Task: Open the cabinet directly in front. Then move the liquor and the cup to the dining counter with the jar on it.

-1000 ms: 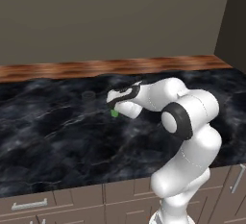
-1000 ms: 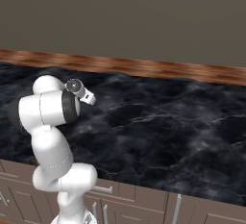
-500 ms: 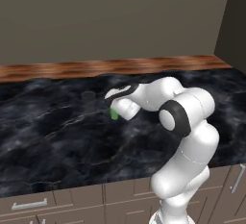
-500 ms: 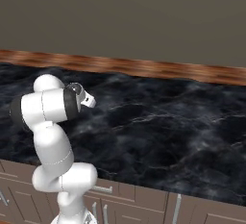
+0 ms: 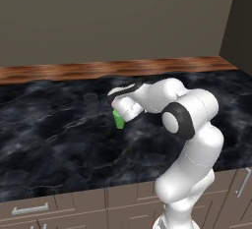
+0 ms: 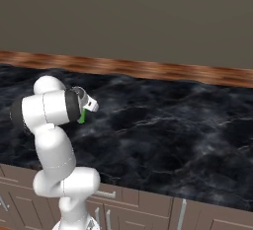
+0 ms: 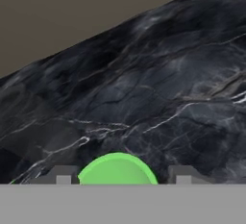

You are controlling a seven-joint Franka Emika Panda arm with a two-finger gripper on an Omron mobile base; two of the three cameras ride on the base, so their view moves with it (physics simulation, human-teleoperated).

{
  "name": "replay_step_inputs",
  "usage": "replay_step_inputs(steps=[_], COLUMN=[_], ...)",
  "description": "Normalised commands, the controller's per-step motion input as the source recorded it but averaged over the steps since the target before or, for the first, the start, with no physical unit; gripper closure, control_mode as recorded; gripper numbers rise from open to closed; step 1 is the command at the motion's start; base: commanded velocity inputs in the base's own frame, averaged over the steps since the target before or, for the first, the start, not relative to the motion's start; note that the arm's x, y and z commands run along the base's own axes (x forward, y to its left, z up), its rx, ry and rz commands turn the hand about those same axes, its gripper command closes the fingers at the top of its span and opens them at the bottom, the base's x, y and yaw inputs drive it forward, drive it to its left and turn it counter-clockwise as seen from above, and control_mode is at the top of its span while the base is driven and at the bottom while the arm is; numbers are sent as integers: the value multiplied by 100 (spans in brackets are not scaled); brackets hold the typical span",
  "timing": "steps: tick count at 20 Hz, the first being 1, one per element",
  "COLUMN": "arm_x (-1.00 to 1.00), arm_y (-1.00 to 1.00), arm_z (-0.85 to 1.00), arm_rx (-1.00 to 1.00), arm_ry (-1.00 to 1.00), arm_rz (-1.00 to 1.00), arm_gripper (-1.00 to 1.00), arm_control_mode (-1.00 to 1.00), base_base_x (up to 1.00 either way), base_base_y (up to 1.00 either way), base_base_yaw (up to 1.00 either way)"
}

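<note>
The small green cup (image 5: 118, 120) sits between the fingers of my gripper (image 5: 119, 116), low over the black marble dining counter (image 5: 59, 134). I cannot tell whether it touches the slab. In the hand view the cup (image 7: 117, 170) has a narrow gap on each side to the two fingertips (image 7: 62, 176), so the gripper (image 7: 122, 177) is open around it. From the right, the cup (image 6: 81, 117) pokes out under the hand (image 6: 89, 104) above the counter (image 6: 173, 125). The cabinet and the liquor are out of view.
A brown wooden strip (image 5: 123, 68) runs along the counter's far edge, against a plain dark wall. A faint, small, glassy round thing (image 5: 90, 97) stands just left of the hand. Low taupe cabinets with silver handles (image 5: 29, 209) lie under the near edge.
The hand has sunk a little with the cup, and the jaws, shut on the cup before, have parted from it.
</note>
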Motion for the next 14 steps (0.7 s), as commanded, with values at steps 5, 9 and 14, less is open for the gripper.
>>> replay_step_inputs(steps=[5, 9, 14], arm_x=[0, -25, -37], arm_y=[0, 0, 0], arm_z=[36, 91, 100], arm_rx=[0, 0, 0], arm_ry=[0, 10, 20], arm_rz=[0, -3, -8], arm_gripper=[-100, -100, -100], arm_control_mode=[-100, -100, -100], base_base_x=[0, 0, 0], base_base_y=[0, 0, 0], base_base_yaw=[0, 0, 0])
